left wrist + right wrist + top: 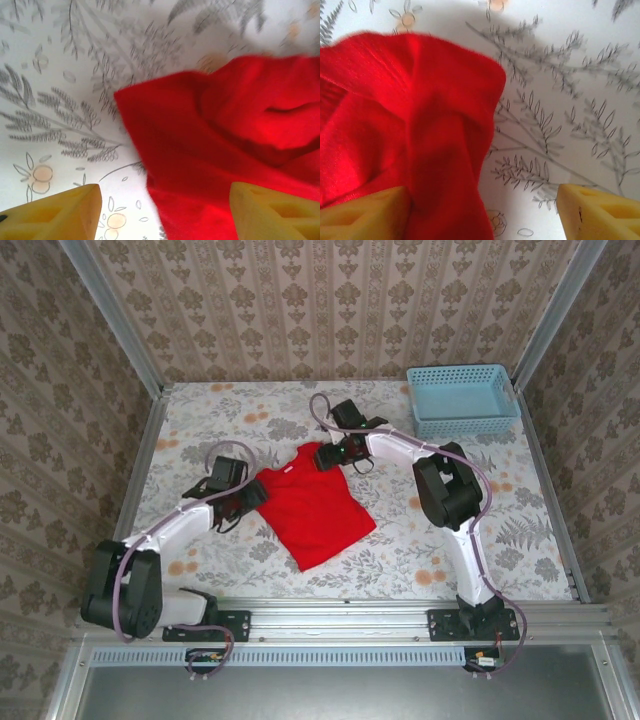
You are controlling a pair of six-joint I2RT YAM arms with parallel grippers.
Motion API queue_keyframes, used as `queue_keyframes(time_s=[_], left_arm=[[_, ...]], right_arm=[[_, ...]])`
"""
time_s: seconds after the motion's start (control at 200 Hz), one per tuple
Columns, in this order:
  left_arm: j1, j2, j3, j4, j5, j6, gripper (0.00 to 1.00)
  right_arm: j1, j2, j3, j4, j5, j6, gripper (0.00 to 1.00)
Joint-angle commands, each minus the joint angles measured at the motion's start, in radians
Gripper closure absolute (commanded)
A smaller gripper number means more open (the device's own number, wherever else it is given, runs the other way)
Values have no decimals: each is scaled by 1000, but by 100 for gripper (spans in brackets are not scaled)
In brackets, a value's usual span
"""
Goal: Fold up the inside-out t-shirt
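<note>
Item: inside-out t-shirt [312,505]. Spread on mid-bench [420,540], slanted, hem toward near edge.
Left pincer [248,498]: jaws parted, nothing gripped; held at shirt's left shoulder edge, cloth partly between fingers.
Right pincer [330,452]: jaws parted, empty; held at far corner.
Placement judged: opposite corners flanked for next fold.

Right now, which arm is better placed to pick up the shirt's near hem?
Left, probably. The left tool stands open at the t-shirt side edge, closer to the near hem; the right tool is open at the shirt's far end.
</note>
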Motion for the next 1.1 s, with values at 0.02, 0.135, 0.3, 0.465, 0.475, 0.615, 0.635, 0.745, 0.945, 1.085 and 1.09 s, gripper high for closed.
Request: queue_keyframes(time_s=[0.02, 0.135, 0.3, 0.465, 0.475, 0.615, 0.635, 0.745, 0.945, 1.085, 1.09], left_arm=[[-14, 98, 3, 95, 62, -55, 31], [-23, 178, 8, 198, 111, -65, 33], [-47, 284, 57, 234, 114, -56, 40], [-52, 369, 82, 258, 125, -51, 50], [-53, 373, 83, 260, 127, -50, 51], [-73, 394, 109, 271, 132, -38, 59], [-75, 392, 109, 275, 132, -37, 61], [-78, 368, 103, 289, 133, -31, 64], [-76, 308, 58, 355, 153, -32, 66], [-76, 295, 39, 405, 187, -36, 66], [-77, 294, 40, 406, 187, -36, 66]], right_arm=[[9, -16, -19, 47, -66, 51, 21], [24, 16, -11, 47, -62, 65, 21], [52, 56, 9, 31, -56, 101, 27], [77, 96, 26, 4, -22, 134, 38], [79, 98, 27, 2, -22, 136, 39], [98, 106, 21, 4, -19, 161, 56], [101, 104, 16, 8, -20, 165, 59], [112, 69, -37, 57, -35, 201, 72], [141, -25, -174, 161, -50, 294, 79], [147, -79, -257, 215, -21, 356, 83], [146, -82, -259, 216, -20, 359, 84]])
